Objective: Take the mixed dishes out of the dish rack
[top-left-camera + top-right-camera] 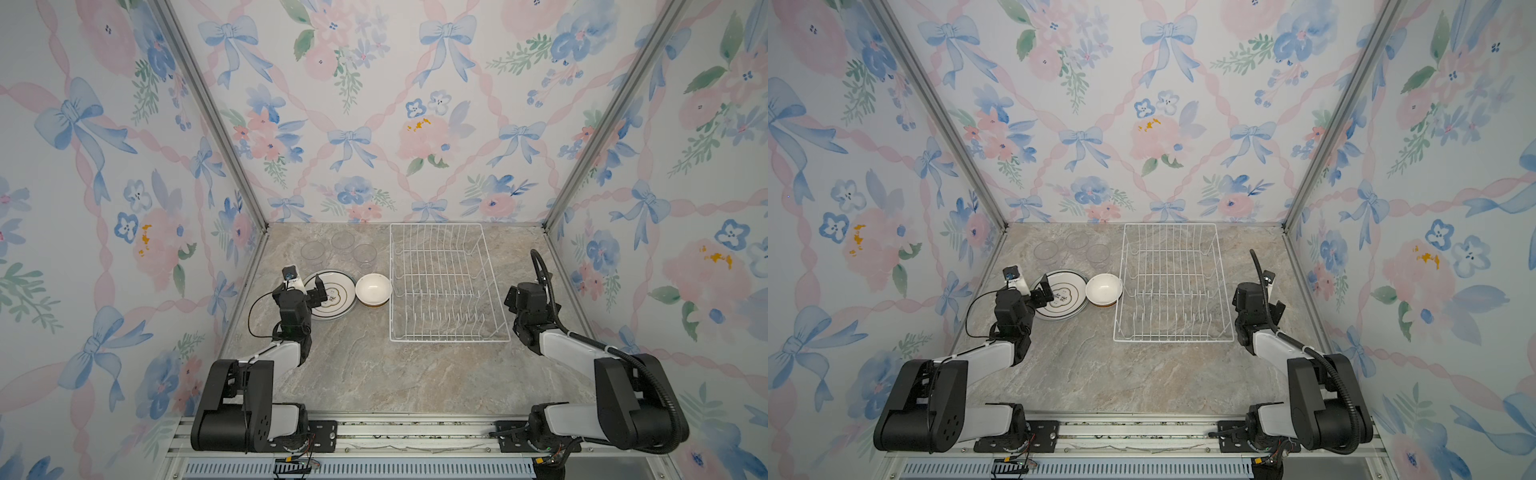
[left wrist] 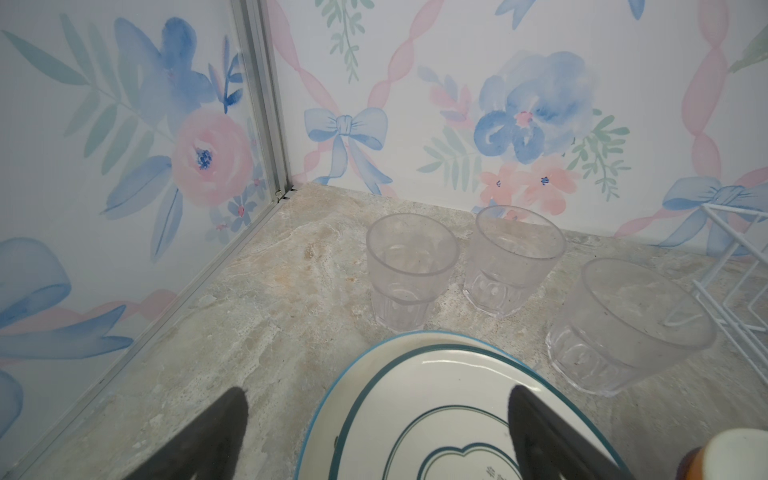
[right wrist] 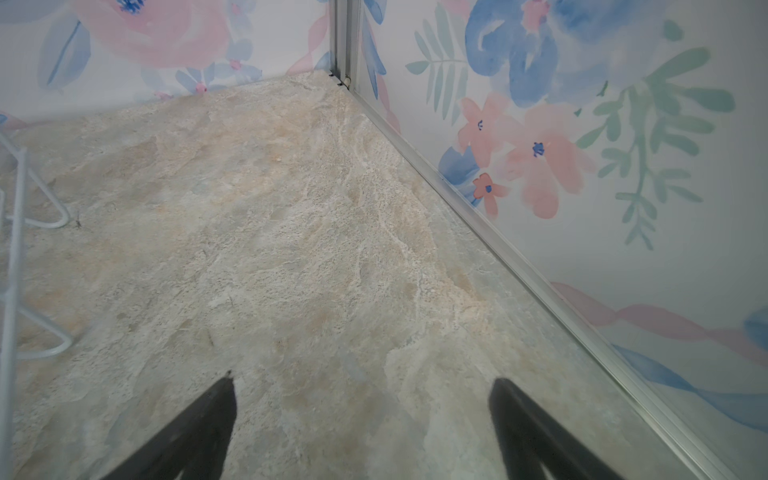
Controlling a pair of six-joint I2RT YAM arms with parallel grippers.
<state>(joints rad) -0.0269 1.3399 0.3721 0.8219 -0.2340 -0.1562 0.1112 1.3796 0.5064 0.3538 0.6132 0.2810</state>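
Where the left arm [image 1: 291, 307] covers the plates [image 1: 336, 295], their count is unclear. Left gripper [image 2: 378, 392] and right gripper [image 3: 363, 379] both gape empty.

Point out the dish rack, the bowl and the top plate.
dish rack [image 1: 450, 340]: in a top view, on its near edge wire.
bowl [image 1: 373, 288]: in a top view, on its white inside.
top plate [image 1: 338, 297]: in a top view, on its painted centre.
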